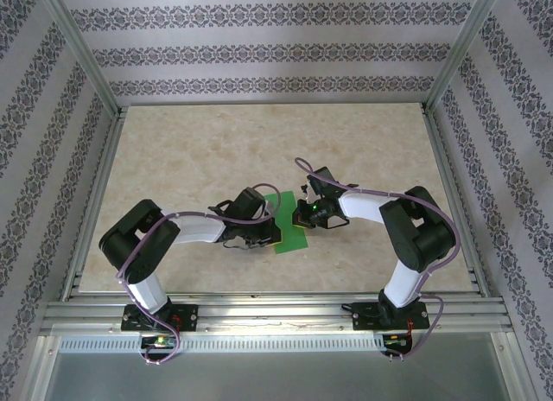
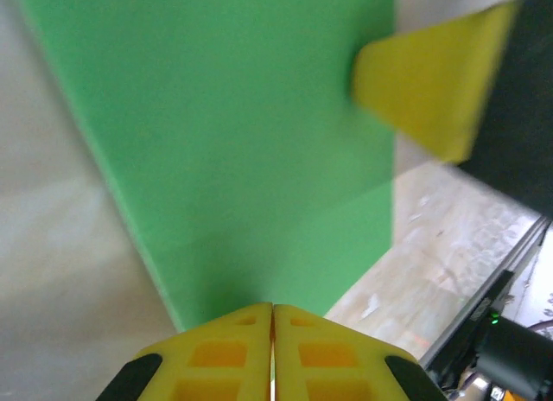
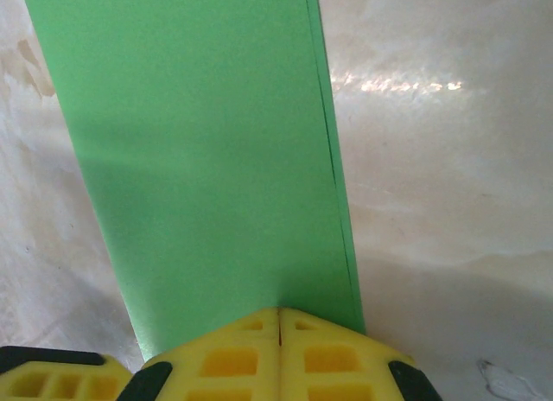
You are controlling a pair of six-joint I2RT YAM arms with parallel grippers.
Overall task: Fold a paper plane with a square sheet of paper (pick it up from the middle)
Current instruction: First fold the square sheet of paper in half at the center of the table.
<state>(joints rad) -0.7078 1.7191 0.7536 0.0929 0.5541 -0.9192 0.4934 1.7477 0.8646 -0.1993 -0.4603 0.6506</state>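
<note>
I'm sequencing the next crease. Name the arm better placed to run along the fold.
Left, probably. The right arm has its jaws shut on the green sheet end-on, looking along its doubled edge. The left arm sweeps over the sheet: better for the crease.

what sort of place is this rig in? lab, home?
Probably a lab test cell, not a home: aluminium frame posts boxing in the table, printed wallpaper panels as backdrop, left arm and right arm bolted to a rail.

Top view overhead (looking down), wrist views close — sharing green paper (image 2: 259, 159)
</note>
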